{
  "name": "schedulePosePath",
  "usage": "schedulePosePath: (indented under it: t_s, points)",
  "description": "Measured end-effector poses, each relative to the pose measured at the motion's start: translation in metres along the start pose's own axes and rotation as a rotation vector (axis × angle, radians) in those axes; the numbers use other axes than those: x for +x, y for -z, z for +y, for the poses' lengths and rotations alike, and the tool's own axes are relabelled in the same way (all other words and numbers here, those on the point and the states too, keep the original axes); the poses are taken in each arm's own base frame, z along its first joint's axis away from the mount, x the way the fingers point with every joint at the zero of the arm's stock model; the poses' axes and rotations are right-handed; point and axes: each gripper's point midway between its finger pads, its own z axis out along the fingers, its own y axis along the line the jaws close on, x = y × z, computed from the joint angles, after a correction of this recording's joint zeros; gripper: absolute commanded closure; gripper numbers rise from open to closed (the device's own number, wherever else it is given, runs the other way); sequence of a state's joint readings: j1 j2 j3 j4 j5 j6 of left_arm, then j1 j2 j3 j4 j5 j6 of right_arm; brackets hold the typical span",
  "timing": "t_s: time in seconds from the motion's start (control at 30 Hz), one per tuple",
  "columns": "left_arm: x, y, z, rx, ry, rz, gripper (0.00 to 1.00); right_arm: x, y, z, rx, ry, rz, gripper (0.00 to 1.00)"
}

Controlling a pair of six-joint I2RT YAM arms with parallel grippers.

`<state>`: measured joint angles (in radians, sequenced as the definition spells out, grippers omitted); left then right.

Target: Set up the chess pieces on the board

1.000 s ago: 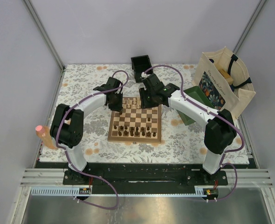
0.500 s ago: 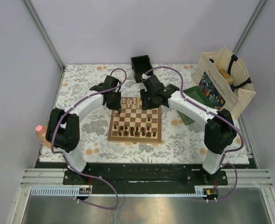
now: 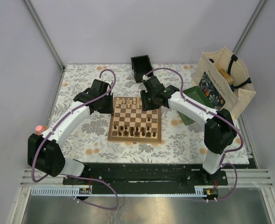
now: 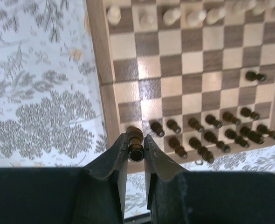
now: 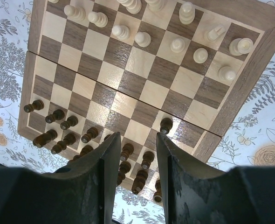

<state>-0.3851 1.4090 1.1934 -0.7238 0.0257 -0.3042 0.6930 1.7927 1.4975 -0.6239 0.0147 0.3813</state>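
Note:
The board (image 3: pixel 135 117) lies mid-table, with cream chess pieces (image 3: pixel 134 103) along its far rows and dark brown ones (image 3: pixel 135 132) along its near rows. My left gripper (image 3: pixel 107 106) hovers by the board's left edge. In the left wrist view it (image 4: pixel 135 148) is shut on one dark brown piece (image 4: pixel 135 140), held above the board's (image 4: pixel 170 70) corner next to the dark rows (image 4: pixel 212 135). My right gripper (image 3: pixel 149 101) is open and empty above the far side. Its wrist view (image 5: pixel 135 142) looks down on the board (image 5: pixel 149 91), the cream pieces (image 5: pixel 177 45) and the dark pieces (image 5: pixel 63 126).
A small black box (image 3: pixel 141 68) sits behind the board. A green tray (image 3: pixel 199 99) and a printed tote bag (image 3: pixel 223 83) stand at the right. A pink-capped bottle (image 3: pixel 41 133) lies at the table's left edge. The cloth is floral.
My left arm has swung out to the left and its gripper has drawn back from the board's far-left squares to the left edge. The right gripper has barely moved.

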Motion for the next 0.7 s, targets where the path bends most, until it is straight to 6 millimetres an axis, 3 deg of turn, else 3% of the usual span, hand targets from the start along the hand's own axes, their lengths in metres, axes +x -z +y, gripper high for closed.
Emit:
schedulePosePath:
  t_s: [0.27, 0.7]
  points:
    - [0.063, -0.008, 0.016, -0.044, 0.013, 0.156, 0.93, 0.001, -0.001, 0.000, 0.001, -0.006, 0.003, 0.55]
    - [0.090, -0.013, 0.008, -0.033, 0.000, 0.209, 0.94, 0.001, -0.001, 0.000, 0.000, -0.006, 0.004, 0.55]
